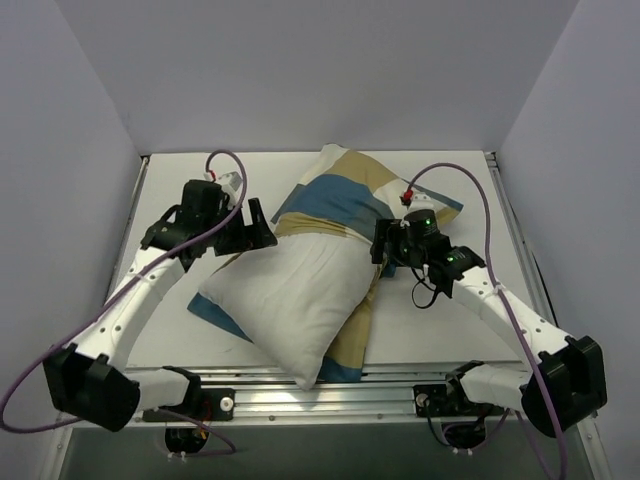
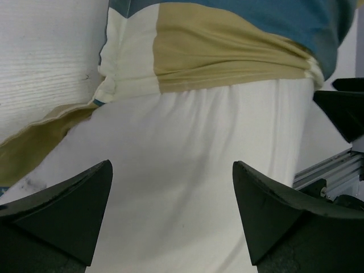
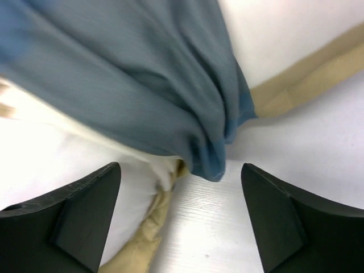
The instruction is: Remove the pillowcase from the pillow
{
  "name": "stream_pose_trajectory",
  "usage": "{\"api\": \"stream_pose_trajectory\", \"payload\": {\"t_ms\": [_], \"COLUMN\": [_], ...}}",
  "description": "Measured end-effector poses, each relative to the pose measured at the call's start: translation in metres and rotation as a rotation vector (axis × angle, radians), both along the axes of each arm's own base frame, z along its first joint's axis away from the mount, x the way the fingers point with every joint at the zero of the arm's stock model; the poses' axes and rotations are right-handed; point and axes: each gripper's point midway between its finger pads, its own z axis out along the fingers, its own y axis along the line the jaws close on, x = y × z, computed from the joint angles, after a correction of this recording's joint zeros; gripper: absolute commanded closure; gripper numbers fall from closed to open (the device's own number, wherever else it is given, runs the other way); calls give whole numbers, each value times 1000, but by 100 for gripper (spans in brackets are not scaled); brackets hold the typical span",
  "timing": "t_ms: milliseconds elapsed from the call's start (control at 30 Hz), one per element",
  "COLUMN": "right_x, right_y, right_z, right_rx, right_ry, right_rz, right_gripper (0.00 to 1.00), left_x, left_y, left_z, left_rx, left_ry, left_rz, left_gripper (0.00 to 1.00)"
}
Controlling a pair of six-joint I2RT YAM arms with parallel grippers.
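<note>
As seen from overhead, pillow (image 1: 305, 300): lay diagonally on table (image 1: 440, 320), near end bared.
pillowcase (image 1: 340, 190): bunched over far end, partly spread beneath.
left gripper (image 1: 255, 228): just beside pillow's left edge.
right gripper (image 1: 385, 250): at pillowcase's right side.
left wrist view: jaws apart, empty; white pillow (image 2: 199, 170) ahead, pillowcase (image 2: 227, 51) gathered beyond.
right wrist view: jaws apart, gripping nothing; blue pillowcase (image 3: 170, 96) fold ahead, over table (image 3: 199, 227).
</note>
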Motion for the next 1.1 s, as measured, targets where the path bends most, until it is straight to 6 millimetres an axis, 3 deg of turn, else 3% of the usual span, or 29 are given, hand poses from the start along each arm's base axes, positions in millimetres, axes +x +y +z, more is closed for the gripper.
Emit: {"api": "stream_pose_trajectory", "payload": {"t_ms": [100, 200, 333, 367, 433, 467, 600, 733, 933, 1033, 1100], "right_x": [4, 8, 12, 15, 24, 29, 50, 68, 68, 70, 73], "right_y": [13, 29, 57, 67, 93, 104, 146, 185, 222, 233, 237], "right_z": [35, 72, 111, 118, 133, 135, 124, 93, 46, 37, 33], "right_rx": [18, 34, 31, 24, 4, -10, -86, -169, -234, -254, -271], "right_ry": [-71, -156, -239, -254, -286, -292, -281, -245, -175, -167, -172], "right_rz": [42, 98, 196, 224, 290, 317, 423, 532, 698, 744, 756], "right_gripper": [14, 12, 11, 11, 11, 11, 12, 12, 13, 21, 37], "left_x": [11, 8, 5, 5, 5, 4, 2, 2, -1, 0, 0], "left_y": [-6, -7, -11, -12, -15, -17, -21, -20, -19, -19, -18], "left_z": [-33, -69, -97, -101, -107, -110, -111, -100, -96, -96, -97], "left_rx": [26, 40, 22, 11, -14, -27, -71, -86, -87, -83, -79], "left_ry": [73, 145, 188, 188, 188, 187, 159, 113, 93, 92, 91], "left_rz": [-24, -43, -57, -60, -59, -59, -64, -65, -62, -59, -54], "left_gripper": [6, 6, 0, 17, 34, 56, 97, 98, 98, 98, 98]}}
